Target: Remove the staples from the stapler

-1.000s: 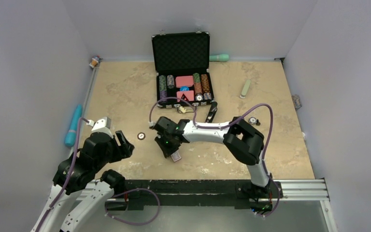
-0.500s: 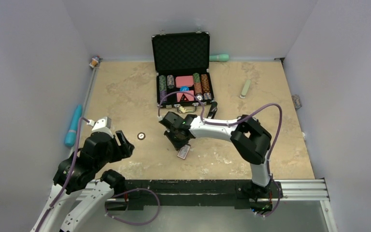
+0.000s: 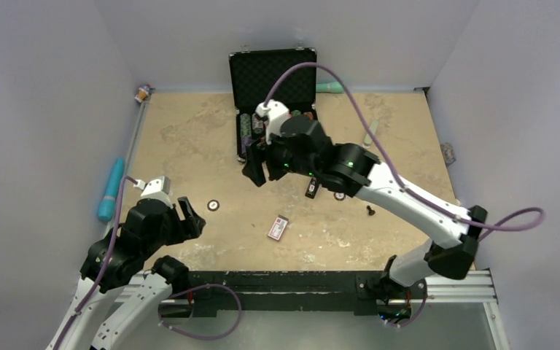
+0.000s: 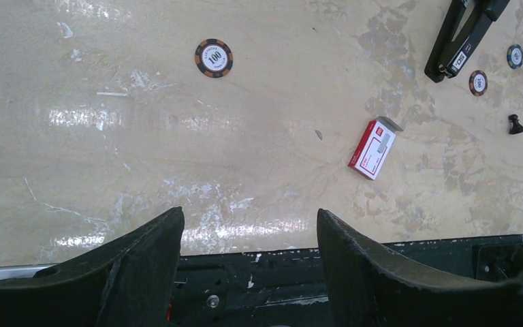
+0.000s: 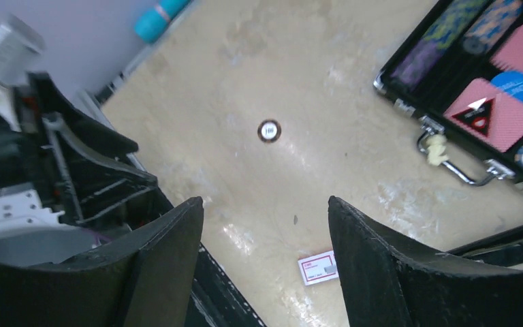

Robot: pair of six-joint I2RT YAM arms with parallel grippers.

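The black stapler (image 4: 464,37) lies on the table in front of the case; in the top view my right arm covers most of the stapler (image 3: 311,188). A tiny grey sliver (image 4: 319,134) lies left of the red-and-white box (image 4: 373,148); it is too small to tell whether it is the staples. My right gripper (image 3: 254,170) hangs high above the table near the case, open and empty (image 5: 265,204). My left gripper (image 3: 187,216) stays low at the near left, open and empty (image 4: 248,218).
An open black case (image 3: 273,76) of poker chips stands at the back. A loose chip (image 3: 212,205) lies left of centre, and a small black piece (image 3: 370,211) to the right. A blue cylinder (image 3: 110,189) lies at the left wall, a pale green bar (image 3: 370,133) at the back right.
My right gripper has opened and let go of the red-and-white box, which now lies on the table. The right arm has risen and swung back toward the case. The left arm has barely moved.
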